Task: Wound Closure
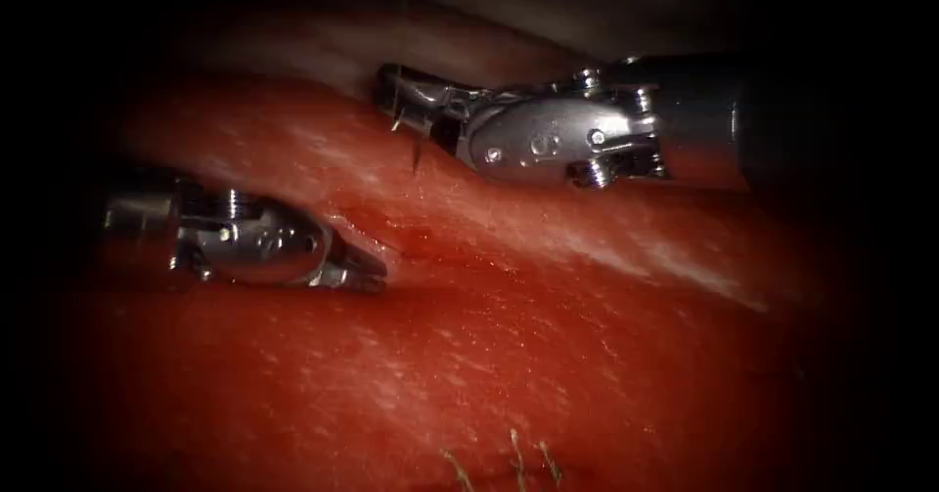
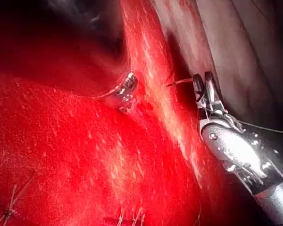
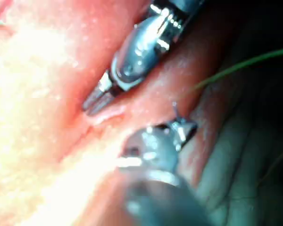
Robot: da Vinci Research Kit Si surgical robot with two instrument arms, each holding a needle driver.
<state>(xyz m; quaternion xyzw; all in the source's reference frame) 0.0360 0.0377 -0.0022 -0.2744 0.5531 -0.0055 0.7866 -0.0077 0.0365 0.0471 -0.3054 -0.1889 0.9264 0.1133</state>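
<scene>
My right tool (image 1: pixel 399 96) reaches in from the right, jaws shut on the curved needle (image 1: pixel 417 156) near its middle. The needle's tip points down just above the tissue (image 1: pixel 548 355) and is not in it. This grip also shows in the left wrist view, on the needle (image 2: pixel 177 83) at the right tool (image 2: pixel 205 92). Thread (image 2: pixel 266 128) trails back from those jaws. My left tool (image 1: pixel 367 275) lies low on the left, jaws shut, its tip pressed at the edge of the cut (image 1: pixel 430 243) with nothing seen in it. The right wrist view shows the left tool (image 3: pixel 98 100) on the cut's lip.
Short cut ends of thread (image 1: pixel 514 458) from earlier stitches stand up from the tissue near the front edge. Red fluid wets the tissue around the cut. Behind the right tool, the tissue rises in a ridge (image 1: pixel 323 52).
</scene>
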